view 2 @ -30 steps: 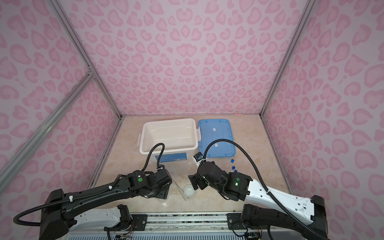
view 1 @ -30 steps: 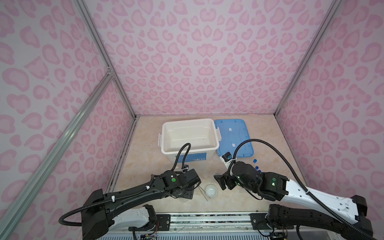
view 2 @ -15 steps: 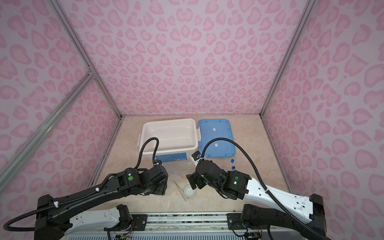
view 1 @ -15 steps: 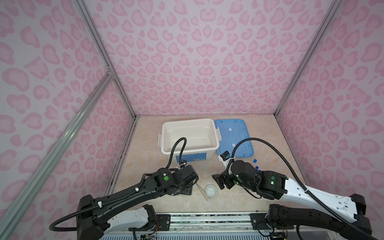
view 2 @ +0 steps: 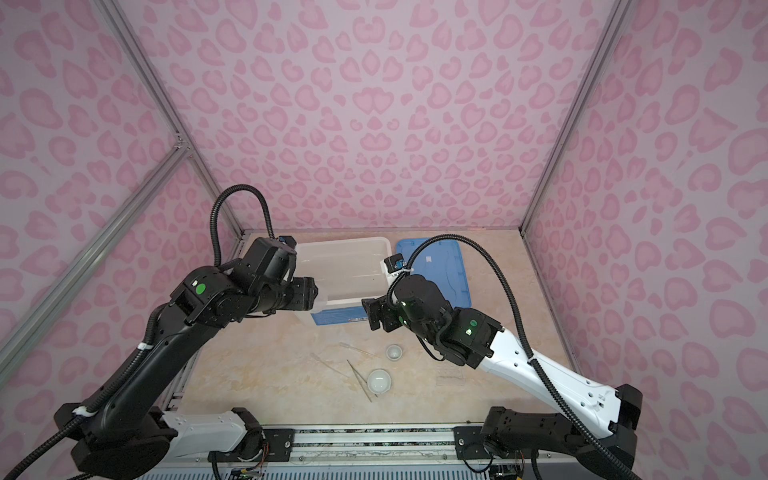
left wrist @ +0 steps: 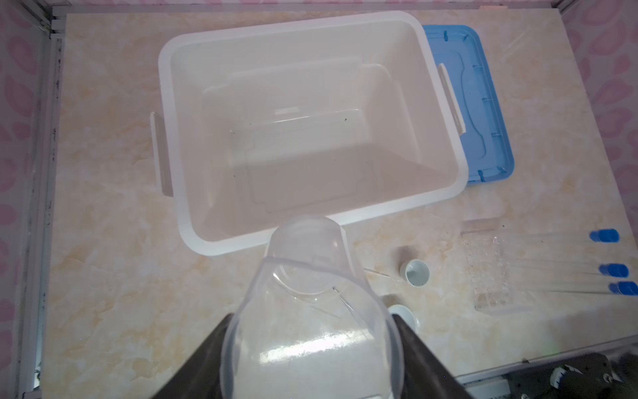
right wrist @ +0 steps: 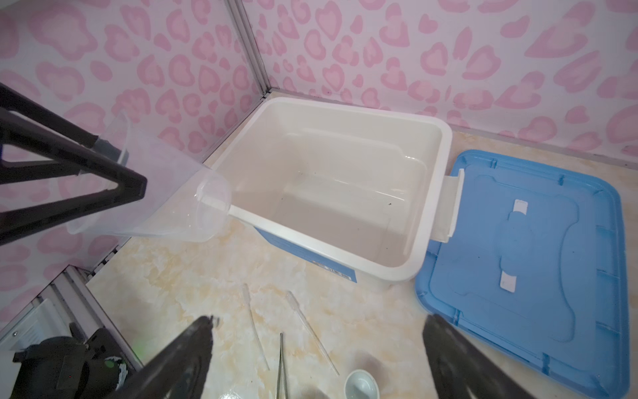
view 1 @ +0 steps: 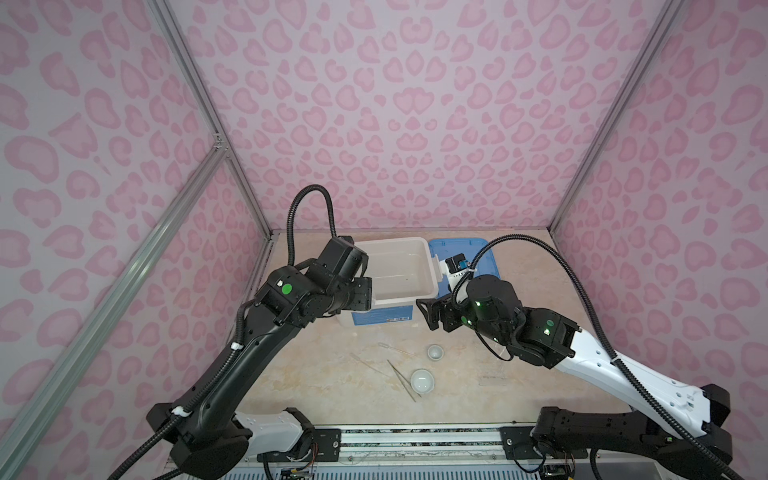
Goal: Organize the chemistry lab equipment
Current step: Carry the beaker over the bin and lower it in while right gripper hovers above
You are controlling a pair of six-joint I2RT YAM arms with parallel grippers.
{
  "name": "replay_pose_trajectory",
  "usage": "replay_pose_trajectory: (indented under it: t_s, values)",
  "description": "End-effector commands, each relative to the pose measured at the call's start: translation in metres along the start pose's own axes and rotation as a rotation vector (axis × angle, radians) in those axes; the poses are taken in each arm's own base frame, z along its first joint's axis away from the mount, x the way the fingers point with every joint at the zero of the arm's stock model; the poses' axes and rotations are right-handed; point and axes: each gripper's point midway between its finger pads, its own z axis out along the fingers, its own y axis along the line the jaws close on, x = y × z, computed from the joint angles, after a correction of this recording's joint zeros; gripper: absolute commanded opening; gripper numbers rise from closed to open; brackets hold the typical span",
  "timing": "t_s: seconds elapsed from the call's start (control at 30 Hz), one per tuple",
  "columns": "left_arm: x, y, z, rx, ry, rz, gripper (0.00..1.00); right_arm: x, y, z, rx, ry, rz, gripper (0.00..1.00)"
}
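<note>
My left gripper [left wrist: 310, 349] is shut on the clear glass vessel [left wrist: 307, 283], held tilted in the air just before the front left rim of the white box [view 1: 432, 266]; the vessel [right wrist: 155, 200] also shows in the right wrist view. My right gripper [right wrist: 319, 321] hangs open and empty above the table, in both top views [view 1: 428, 316] [view 2: 372, 313]. Below it lie two clear droppers [right wrist: 255, 328], thin metal tweezers [view 1: 401, 374] and two small white dishes [view 1: 435, 352] [view 1: 422, 381]. The clear rack [left wrist: 490, 273] and three blue-capped tubes [left wrist: 614, 269] lie to the right.
The white box [left wrist: 169, 86] stands open and empty at the back middle. Its blue lid [view 2: 440, 270] lies flat right beside it. Pink patterned walls close in the table on three sides, and a metal rail [view 1: 415, 440] runs along the front edge.
My left arm has lifted the vessel off the table and carried it back towards the box. My right gripper has risen and drawn back a little, still open.
</note>
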Motion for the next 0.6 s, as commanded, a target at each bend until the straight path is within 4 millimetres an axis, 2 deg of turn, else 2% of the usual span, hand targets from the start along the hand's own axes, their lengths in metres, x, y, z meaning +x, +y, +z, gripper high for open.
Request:
replay_pose_trajectory:
  t_s: [0.0, 0.17, 0.23, 0.4, 0.57]
  values:
    - [-0.021, 0.008, 0.015, -0.019, 0.008, 0.055, 0.67, -0.016, -0.004, 0.01, -0.006, -0.026, 0.012, 0.96]
    - [-0.056, 0.021, 0.064, -0.055, 0.023, 0.023, 0.65, -0.03, -0.012, 0.036, -0.012, -0.015, 0.027, 0.96]
    - [-0.066, 0.024, 0.089, -0.064, 0.039, 0.008, 0.65, -0.032, -0.012, 0.05, -0.02, -0.005, 0.018, 0.95]
    - [-0.074, 0.033, 0.143, -0.117, 0.097, 0.01, 0.65, -0.03, -0.012, 0.079, -0.037, 0.028, 0.001, 0.94]
    - [-0.075, 0.042, 0.179, -0.127, 0.123, -0.005, 0.65, -0.027, -0.017, 0.097, -0.043, 0.059, -0.005, 0.94]
